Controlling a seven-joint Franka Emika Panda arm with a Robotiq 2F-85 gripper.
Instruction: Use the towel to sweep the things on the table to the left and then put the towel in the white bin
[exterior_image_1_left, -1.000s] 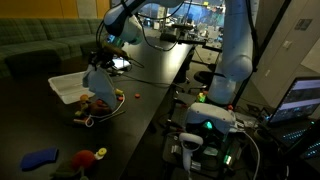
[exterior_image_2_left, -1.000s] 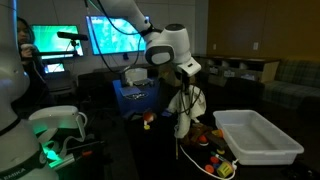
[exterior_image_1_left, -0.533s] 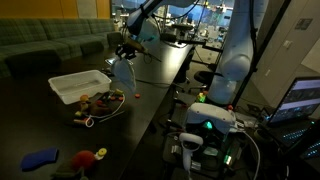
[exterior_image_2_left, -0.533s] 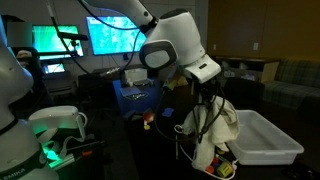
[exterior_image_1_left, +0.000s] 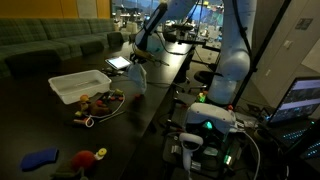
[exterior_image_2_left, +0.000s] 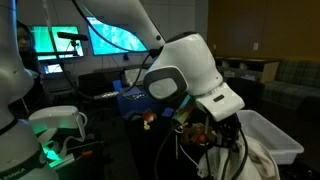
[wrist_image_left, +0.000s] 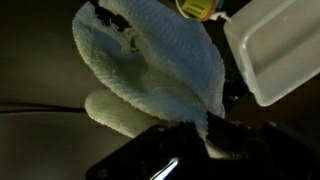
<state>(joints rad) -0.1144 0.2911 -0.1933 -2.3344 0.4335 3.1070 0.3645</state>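
fingers: clenched on the top of the towel; in an exterior view the fingers (exterior_image_1_left: 135, 62) sit in the upper middle of the frame, above the tabletop (exterior_image_1_left: 60, 130)
towel: white cloth (exterior_image_1_left: 135, 80) hanging straight down from the fingers; whether its lower end touches the tabletop cannot be told
towel, wrist view: it fills the middle of the frame (wrist_image_left: 150, 70), its folds spreading to the upper left, pinched at the lower right
towel, close exterior view: bunched at the lower right (exterior_image_2_left: 262, 160), under the big white arm (exterior_image_2_left: 190, 80)
white bin: on the tabletop, left of middle (exterior_image_1_left: 80, 85), to the left of the towel and apart from it; in the upper right corner of the wrist view (wrist_image_left: 272, 50), just beside the towel's edge
things: 1 cluster of small red, yellow and orange pieces (exterior_image_1_left: 100, 101) just below and right of the white bin
yellow piece: at the top edge of the wrist view (wrist_image_left: 195, 8)
blue piece: lower left of the frame (exterior_image_1_left: 40, 157), well apart from the cluster
tabletop: dark and glossy
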